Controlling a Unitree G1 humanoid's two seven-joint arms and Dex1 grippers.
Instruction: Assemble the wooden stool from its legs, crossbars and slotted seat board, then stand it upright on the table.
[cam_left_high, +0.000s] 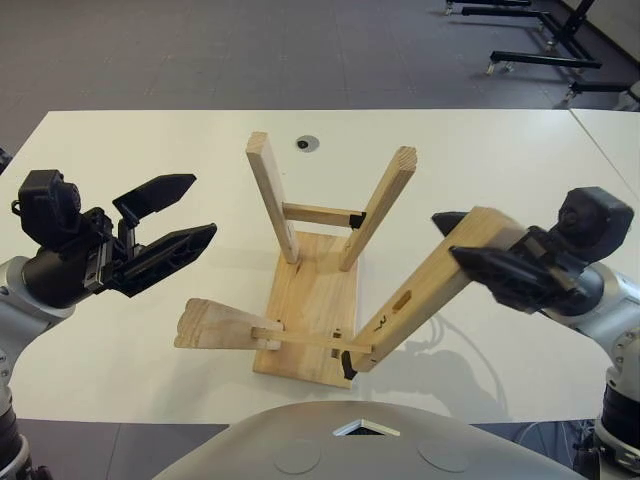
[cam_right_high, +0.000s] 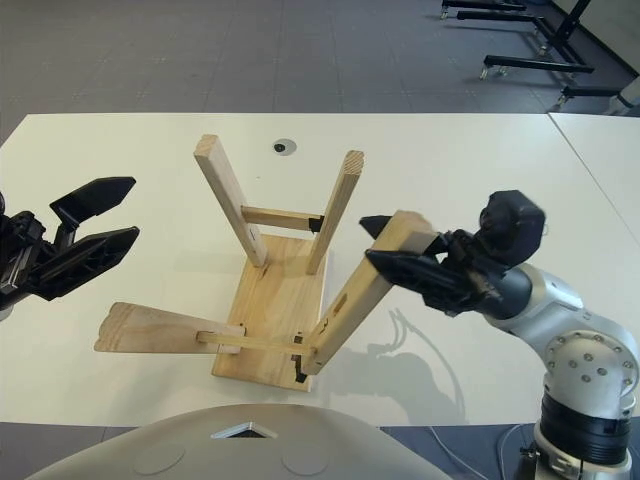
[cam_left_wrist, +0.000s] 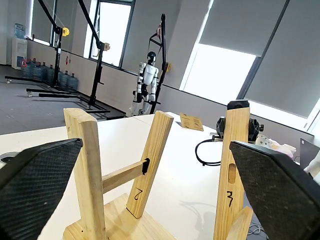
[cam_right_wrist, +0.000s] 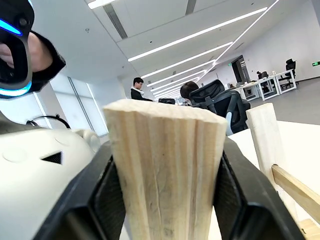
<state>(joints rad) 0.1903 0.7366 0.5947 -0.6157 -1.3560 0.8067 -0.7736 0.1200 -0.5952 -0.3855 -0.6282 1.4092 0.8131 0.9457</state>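
- The seat board lay flat on the table in the middle of the frame, its long axis running from the upper centre down toward the lower edge.
- At its upper end, two legs stood up from the board, the left one and the right one, joined by a short crossbar.
- The right gripper, at centre right, had its fingers clamped on the top end of a third leg. This leg leaned out to the right, with its foot at the board's lower right corner.
- From that foot a second crossbar ran leftward to the fourth leg.
- The fourth leg stood up from the board at lower left. Its long axis ran nearly level across the frame, with the free end pointing left and the other end at the board's lower left corner.
- The left gripper hung at centre left with its fingers spread apart and holding nothing.
- The fourth leg stood below the left gripper's fingertips and a little toward the frame's centre, near but apart from them.
- The left arm was plainly the nearer one to that leg.
- To my eye the coming move was a drop onto the leg across its width.
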